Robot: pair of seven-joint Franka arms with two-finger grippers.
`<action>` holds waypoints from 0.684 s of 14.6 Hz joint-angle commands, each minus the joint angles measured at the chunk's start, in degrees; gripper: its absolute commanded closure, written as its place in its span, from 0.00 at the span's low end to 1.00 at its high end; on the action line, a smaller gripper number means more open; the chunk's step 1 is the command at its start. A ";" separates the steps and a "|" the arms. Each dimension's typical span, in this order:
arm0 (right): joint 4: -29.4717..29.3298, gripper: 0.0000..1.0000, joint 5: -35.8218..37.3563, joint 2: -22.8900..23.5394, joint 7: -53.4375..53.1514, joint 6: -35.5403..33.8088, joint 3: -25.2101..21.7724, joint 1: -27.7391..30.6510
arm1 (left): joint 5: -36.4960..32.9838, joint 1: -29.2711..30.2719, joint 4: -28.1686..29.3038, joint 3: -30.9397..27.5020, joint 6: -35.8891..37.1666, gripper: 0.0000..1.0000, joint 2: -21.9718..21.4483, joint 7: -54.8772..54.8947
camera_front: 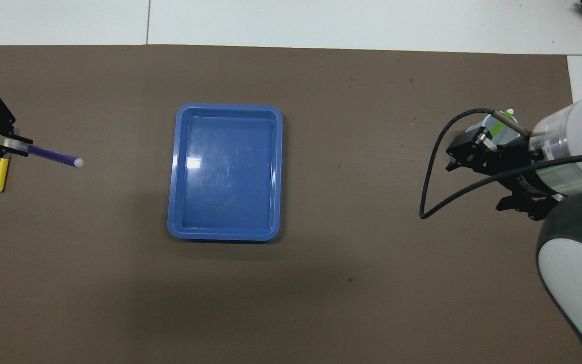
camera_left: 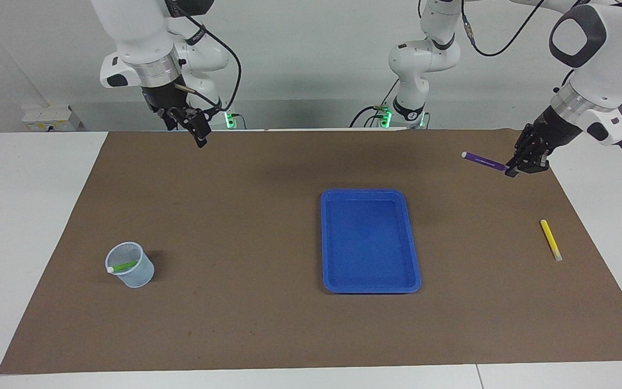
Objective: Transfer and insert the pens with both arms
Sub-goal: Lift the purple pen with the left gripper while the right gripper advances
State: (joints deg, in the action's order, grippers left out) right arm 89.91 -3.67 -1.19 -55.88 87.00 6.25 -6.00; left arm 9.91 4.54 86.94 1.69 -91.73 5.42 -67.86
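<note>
The left gripper (camera_left: 517, 167) is clenched on the purple pen (camera_left: 482, 160), held level above the brown mat at the left arm's end of the desk. Transfer is under way; next it must carry the pen toward the blue tray (camera_left: 369, 287). The right gripper (camera_left: 192, 127) moves inward, released, high over the mat. The yellow pen (camera_left: 550, 239) lies on the mat; the green pen (camera_left: 123, 266) sits in the cup (camera_left: 137, 276).

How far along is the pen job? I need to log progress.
Done: the green pen stands in the cup. In hand: the left end effector holds the purple pen above the mat. Left: the yellow pen lies on the mat; the right end effector moves in toward the middle, open.
</note>
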 commanded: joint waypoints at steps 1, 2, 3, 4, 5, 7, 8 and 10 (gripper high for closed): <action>0.88 0.00 -2.66 -0.04 -12.54 2.47 -0.10 -0.85 | 0.99 -2.51 4.81 -0.73 -0.46 1.00 -4.45 -7.78; 0.79 0.00 -3.36 0.14 -16.93 2.65 -0.10 -1.81 | 0.99 -3.12 5.43 -0.73 -0.64 1.00 -4.81 -10.60; 0.79 0.00 -3.62 0.14 -22.02 3.08 -0.10 -2.86 | 0.99 -4.35 5.87 -0.73 -0.73 1.00 -5.16 -13.15; 0.70 0.00 -3.80 0.23 -27.12 4.04 -0.10 -3.74 | 0.99 -5.23 5.88 -0.73 -0.73 1.00 -5.33 -15.26; 0.61 0.00 -4.41 0.92 -32.13 5.01 -0.10 -4.80 | 0.99 -5.67 5.88 -0.73 -0.73 1.00 -5.77 -17.37; -0.96 0.00 -4.86 2.24 -39.01 5.28 -0.10 -5.94 | 0.90 -7.87 5.96 -0.73 -0.81 1.00 -6.30 -21.94; -1.40 0.00 -5.21 2.42 -41.30 5.37 -0.10 -6.64 | 0.73 -9.01 5.96 -0.73 -0.81 1.00 -6.39 -24.49; -1.76 0.00 -7.31 3.39 -46.31 7.03 -0.10 -7.71 | -0.06 -12.08 5.96 -0.82 -0.64 1.00 -6.65 -28.98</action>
State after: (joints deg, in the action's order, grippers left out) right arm 89.68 -8.53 0.76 -97.59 92.59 6.28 -13.26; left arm 10.30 -4.34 90.58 1.77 -91.78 0.79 -92.34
